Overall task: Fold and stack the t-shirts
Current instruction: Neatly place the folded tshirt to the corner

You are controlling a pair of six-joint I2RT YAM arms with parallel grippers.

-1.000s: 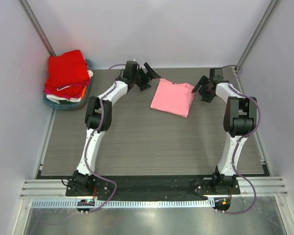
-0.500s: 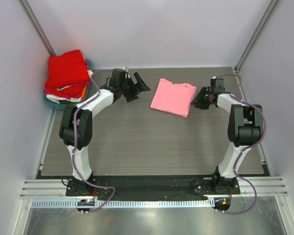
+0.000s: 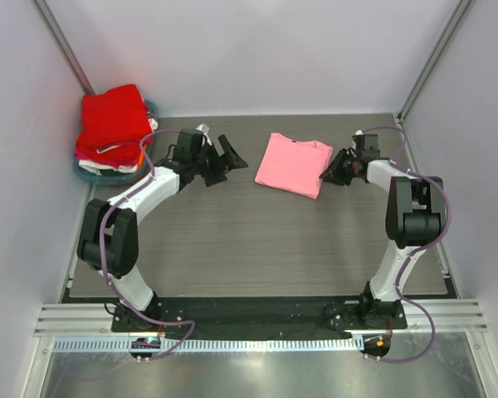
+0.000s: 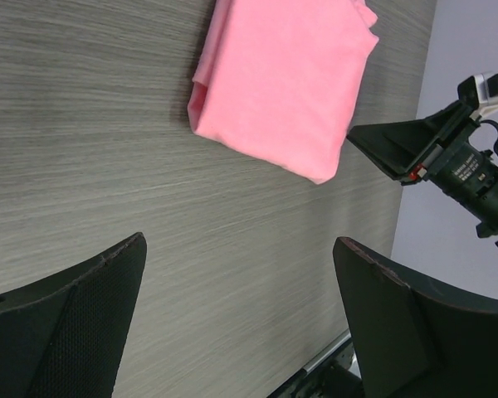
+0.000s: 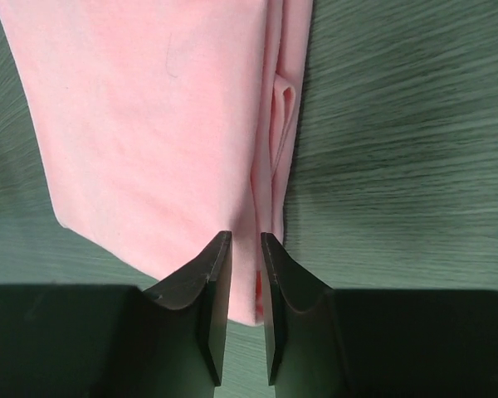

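A folded light pink t-shirt [image 3: 293, 164] [image 4: 282, 83] [image 5: 149, 108] lies flat on the table at the back middle. My right gripper [image 3: 330, 172] [image 5: 246, 236] sits at the shirt's right edge, its jaws drawn narrow with the folded pink layers pinched between them. My left gripper [image 3: 226, 160] [image 4: 241, 242] hovers wide open over bare table, left of the shirt, holding nothing. A bright red t-shirt [image 3: 112, 116] tops a stack of folded shirts at the back left; magenta, orange and white edges show under it.
The stack rests in a shallow teal tray [image 3: 91, 176] in the back left corner, against the left wall. White walls close in the wood-grain table [image 3: 257, 240] on three sides. A metal rail [image 3: 257, 319] runs along the near edge.
The right gripper moved to the pink shirt's right edge and closed on it. The left arm swung left and toward the near edge, away from the shirt, its gripper staying open.
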